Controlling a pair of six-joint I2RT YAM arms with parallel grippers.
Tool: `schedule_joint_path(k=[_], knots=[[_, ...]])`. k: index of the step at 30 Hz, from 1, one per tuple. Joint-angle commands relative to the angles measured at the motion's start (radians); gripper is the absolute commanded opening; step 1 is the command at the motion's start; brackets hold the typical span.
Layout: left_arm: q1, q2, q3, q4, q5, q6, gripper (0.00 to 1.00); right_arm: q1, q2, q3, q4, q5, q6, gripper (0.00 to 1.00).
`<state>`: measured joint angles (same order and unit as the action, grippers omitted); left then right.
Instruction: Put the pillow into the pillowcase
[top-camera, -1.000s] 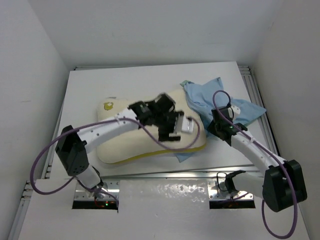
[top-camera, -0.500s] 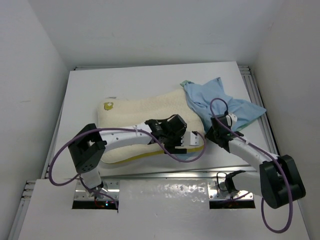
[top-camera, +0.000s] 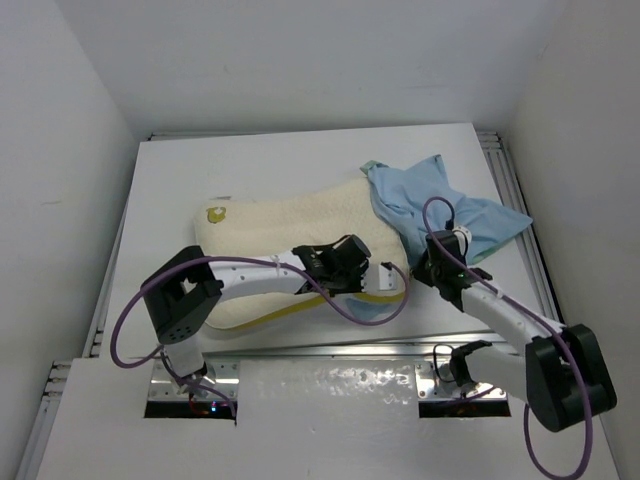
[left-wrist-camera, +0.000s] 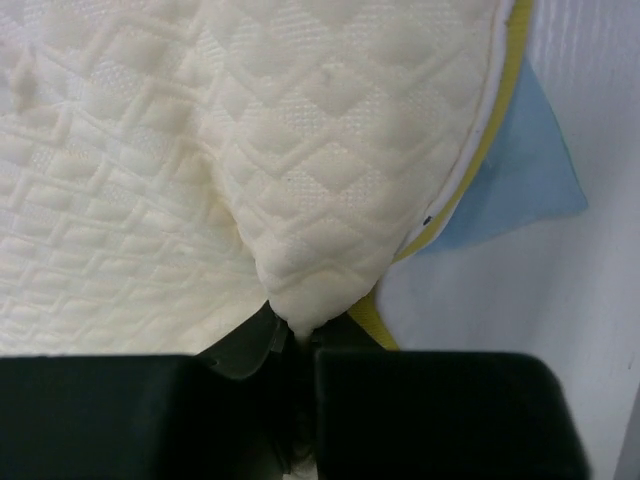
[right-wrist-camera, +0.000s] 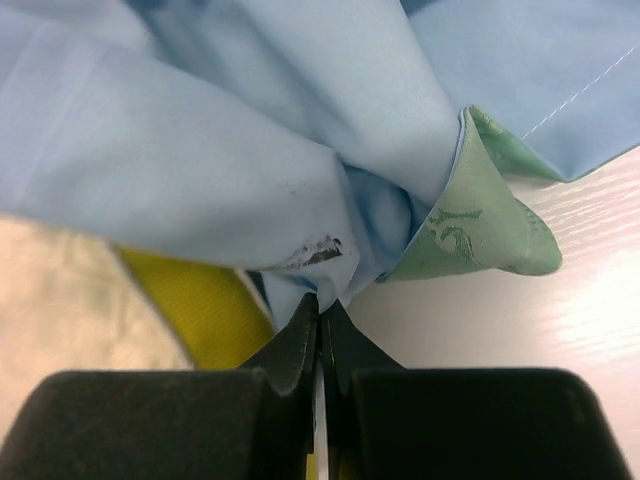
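Okay, I see the left gripper clamped on a pinch of pillow by the desk's near edge, and the right gripper closed on a pillowcase fold.

White arms, black joints, apparently purple cables
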<state>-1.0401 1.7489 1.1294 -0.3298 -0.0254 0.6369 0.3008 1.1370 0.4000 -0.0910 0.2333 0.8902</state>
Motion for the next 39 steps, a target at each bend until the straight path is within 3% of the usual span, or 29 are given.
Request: schedule_joint_path(k=[1,6,13,29,36,39], knots=[[0.000,0.023,-0.008,0.025,0.019,-0.036,0.00,-0.003,-0.094,0.003,-0.058,0.024,-0.072,0.00],[0.048,0.020,0.058,-0.014,0.009,-0.106,0.00,-0.002,-0.219,0.022,-0.218,-0.003,-0.189,0.00],[0.089,0.050,0.200,-0.038,0.012,-0.215,0.00,0.000,-0.258,0.068,-0.383,-0.156,-0.299,0.00],[0.098,0.112,0.184,0.051,-0.073,-0.193,0.00,0.000,-0.335,0.191,-0.443,-0.597,-0.385,0.00],[0.206,0.167,0.285,0.005,-0.005,-0.313,0.00,0.000,-0.310,0.241,-0.676,-0.568,-0.519,0.00],[0.207,0.164,0.285,0.008,-0.021,-0.307,0.00,0.000,-0.322,0.272,-0.670,-0.643,-0.556,0.00]])
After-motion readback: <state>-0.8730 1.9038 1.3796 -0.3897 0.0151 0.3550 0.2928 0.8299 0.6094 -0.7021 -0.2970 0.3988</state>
